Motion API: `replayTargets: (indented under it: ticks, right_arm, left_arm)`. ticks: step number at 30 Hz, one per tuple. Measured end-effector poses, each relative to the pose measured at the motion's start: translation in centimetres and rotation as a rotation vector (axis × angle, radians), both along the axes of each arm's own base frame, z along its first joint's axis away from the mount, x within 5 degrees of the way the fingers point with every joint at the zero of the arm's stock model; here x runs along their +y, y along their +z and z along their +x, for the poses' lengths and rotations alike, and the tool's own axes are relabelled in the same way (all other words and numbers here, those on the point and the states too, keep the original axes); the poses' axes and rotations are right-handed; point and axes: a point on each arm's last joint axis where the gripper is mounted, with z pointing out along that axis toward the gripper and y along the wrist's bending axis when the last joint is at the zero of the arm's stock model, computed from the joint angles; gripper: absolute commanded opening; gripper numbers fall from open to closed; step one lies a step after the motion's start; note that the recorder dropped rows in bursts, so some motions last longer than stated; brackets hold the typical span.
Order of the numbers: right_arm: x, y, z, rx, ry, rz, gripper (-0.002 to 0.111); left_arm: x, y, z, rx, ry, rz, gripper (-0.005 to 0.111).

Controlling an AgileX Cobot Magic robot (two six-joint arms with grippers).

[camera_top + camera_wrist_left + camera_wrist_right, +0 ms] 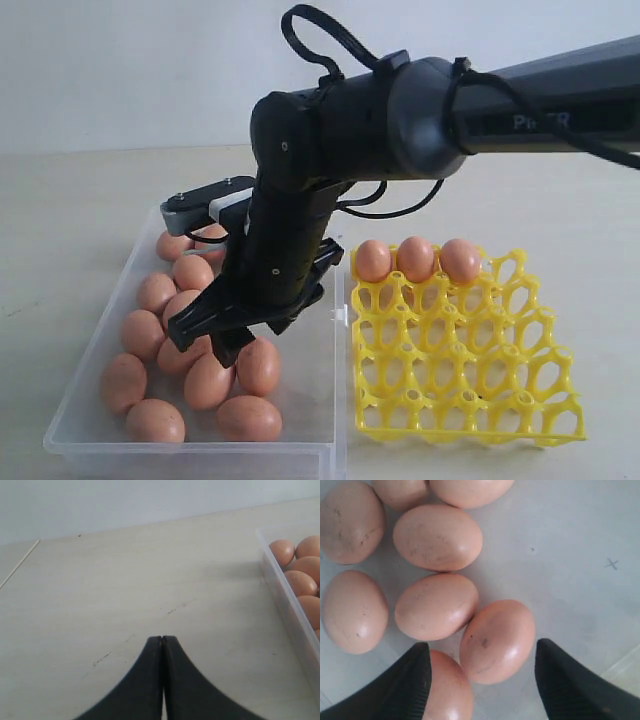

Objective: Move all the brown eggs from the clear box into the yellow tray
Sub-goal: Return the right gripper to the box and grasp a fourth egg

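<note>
Three brown eggs (415, 259) sit side by side in the back row of the yellow tray (470, 372), which stands on the desk (125, 580) just beside the clear box (305, 395). You have the other eggs (158, 292) clustered in the left part of that box. Your right gripper (482, 647) reaches across into the box, jaws wide apart, straddling one egg (496, 630) without clamping it. Whether either jaw touches the shell, you cannot tell. Your left gripper (162, 639) is closed tight on nothing, over the desk near the box's wall.
</note>
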Motion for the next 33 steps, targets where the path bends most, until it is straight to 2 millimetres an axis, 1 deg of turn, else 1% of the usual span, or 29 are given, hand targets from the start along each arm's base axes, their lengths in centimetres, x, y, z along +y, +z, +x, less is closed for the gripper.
replayTargets:
  ticks: [3,4,6,7,8,9,10,11,12,14,15,17,18,19,24,27,29,31,33]
  right_arm:
    - [0.4,-0.8,0.3,0.011,-0.007,-0.007,0.059]
    - [0.6,-1.7,0.5,0.024,-0.011,-0.019,0.059]
    - [0.8,-2.7,0.7,0.042,-0.016,-0.033,0.059]
    - [0.9,-2.8,0.8,0.043,-0.019,-0.033,0.058]
    - [1.0,-2.8,0.9,0.044,-0.023,-0.032,0.055]
    - [1.0,-3.0,0.9,0.049,-0.030,-0.033,0.044]
    - [1.1,-3.0,0.9,0.046,-0.029,-0.033,0.040]
    - [1.0,-3.1,1.0,0.043,-0.026,-0.039,0.039]
    - [1.0,-3.5,1.0,0.044,-0.023,-0.049,0.044]
    - [1.0,-3.4,1.1,0.038,-0.020,-0.051,0.057]
    - [0.9,-3.5,1.1,0.042,-0.013,-0.067,0.060]
    - [0.5,-4.5,0.9,0.069,0.002,-0.119,0.061]
    - [0.4,-4.6,0.8,0.075,0.005,-0.128,0.059]
    - [0.4,-4.6,0.8,0.075,0.006,-0.131,0.054]
    - [0.4,-4.7,0.9,0.063,0.010,-0.134,0.001]
    - [0.3,-4.6,1.1,0.037,0.021,-0.141,0.000]
    - [0.2,-4.1,1.3,-0.010,0.029,-0.130,0.000]
    - [0.2,-3.0,1.5,-0.095,0.031,-0.079,0.000]
    - [-0.1,-1.5,1.8,-0.228,0.029,0.011,0.000]
  left_arm:
    - [0.0,0.0,0.0,0.000,0.000,0.000,0.000]
    - [0.0,0.0,0.0,0.000,0.000,0.000,0.000]
    - [0.0,0.0,0.0,0.000,0.000,0.000,0.000]
    - [0.0,0.0,0.0,0.000,0.000,0.000,0.000]
    - [0.0,0.0,0.0,0.000,0.000,0.000,0.000]
    - [0.0,0.0,0.0,0.000,0.000,0.000,0.000]
    - [0.0,0.0,0.0,0.000,0.000,0.000,0.000]
    - [0.0,0.0,0.0,0.000,0.000,0.000,0.000]
    - [0.0,0.0,0.0,0.000,0.000,0.000,0.000]
    - [0.0,0.0,0.0,0.000,0.000,0.000,0.000]
    - [0.0,0.0,0.0,0.000,0.000,0.000,0.000]
    - [0.0,0.0,0.0,0.000,0.000,0.000,0.000]
    - [0.0,0.0,0.0,0.000,0.000,0.000,0.000]
    - [0.0,0.0,0.0,0.000,0.000,0.000,0.000]
    - [0.0,0.0,0.0,0.000,0.000,0.000,0.000]
    - [0.0,0.0,0.0,0.000,0.000,0.000,0.000]
    - [0.0,0.0,0.0,0.000,0.000,0.000,0.000]
    - [0.0,0.0,0.0,0.000,0.000,0.000,0.000]
    - [0.0,0.0,0.0,0.000,0.000,0.000,0.000]
